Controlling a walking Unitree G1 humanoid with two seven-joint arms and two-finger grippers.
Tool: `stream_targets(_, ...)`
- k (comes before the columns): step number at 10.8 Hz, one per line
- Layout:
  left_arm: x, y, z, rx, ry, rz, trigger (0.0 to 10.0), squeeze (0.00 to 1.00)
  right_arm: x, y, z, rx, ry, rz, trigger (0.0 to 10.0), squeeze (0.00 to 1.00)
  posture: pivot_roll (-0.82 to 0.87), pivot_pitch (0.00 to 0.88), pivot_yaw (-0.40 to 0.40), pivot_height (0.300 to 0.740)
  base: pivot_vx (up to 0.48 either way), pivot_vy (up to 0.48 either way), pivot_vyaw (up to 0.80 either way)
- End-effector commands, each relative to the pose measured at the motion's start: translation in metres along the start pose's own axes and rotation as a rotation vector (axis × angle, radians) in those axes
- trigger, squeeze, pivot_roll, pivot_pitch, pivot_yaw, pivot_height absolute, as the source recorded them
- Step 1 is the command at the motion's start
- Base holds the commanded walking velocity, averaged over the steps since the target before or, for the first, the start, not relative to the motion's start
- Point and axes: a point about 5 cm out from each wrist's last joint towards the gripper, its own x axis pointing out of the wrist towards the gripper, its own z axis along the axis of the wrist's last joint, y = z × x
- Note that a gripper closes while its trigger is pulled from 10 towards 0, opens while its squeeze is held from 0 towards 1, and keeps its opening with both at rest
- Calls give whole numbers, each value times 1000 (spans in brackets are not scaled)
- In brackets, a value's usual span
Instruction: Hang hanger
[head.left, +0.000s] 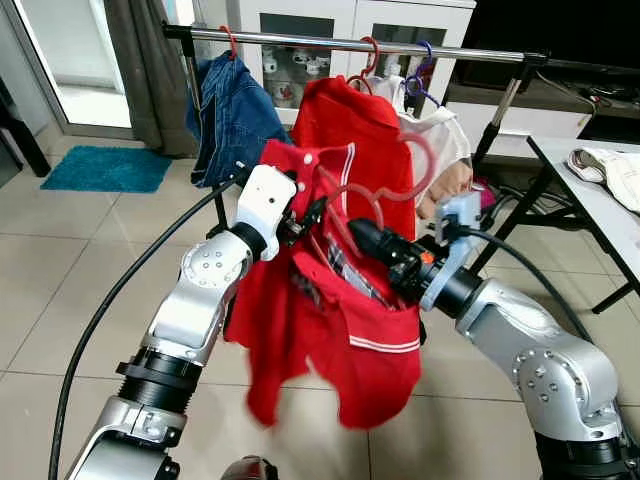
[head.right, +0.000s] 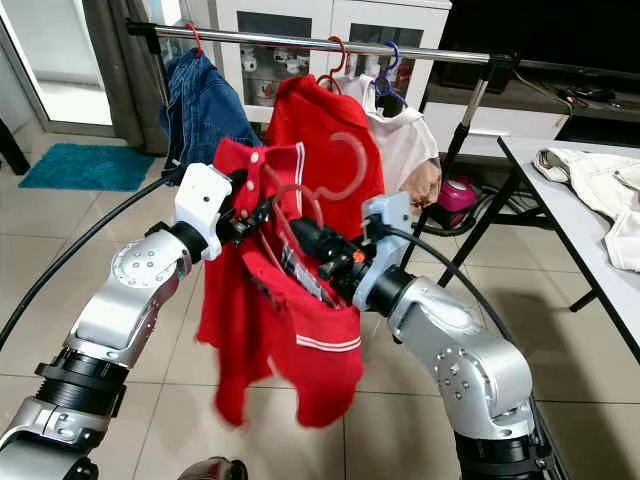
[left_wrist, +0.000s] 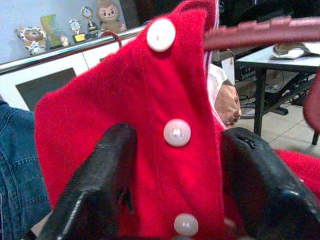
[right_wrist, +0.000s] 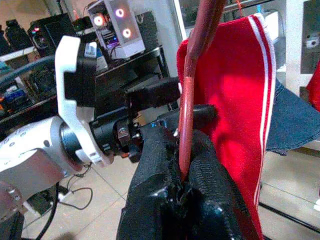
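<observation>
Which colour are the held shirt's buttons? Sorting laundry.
White buttons, clearest in the left wrist view.

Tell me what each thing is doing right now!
red polo shirt: off the rail, held up on the hanger.
pink hanger: inside the shirt, hook not yet on the rail.
left gripper: open at the shirt's button strip.
right gripper: shut on the hanger.
rail: holding a denim garment, a red shirt, a white top.

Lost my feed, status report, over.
Left gripper open at red shirt. Right gripper shut on hanger, hook short of rail. Hung clothes crowd rail ahead.
</observation>
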Motion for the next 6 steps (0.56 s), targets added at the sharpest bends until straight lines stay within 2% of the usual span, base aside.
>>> stream_targets(1,3,-3,1,15,4,-15,0,0,-2,1,8,2,-51,11,10000,0,-66,0,-36,740,0,0,0)
stream_targets(6,4,-3,1,26,-23,23,0,0,-2,-3,6,14,-34,-18,10000,0,-66,0,-43,740,0,0,0)
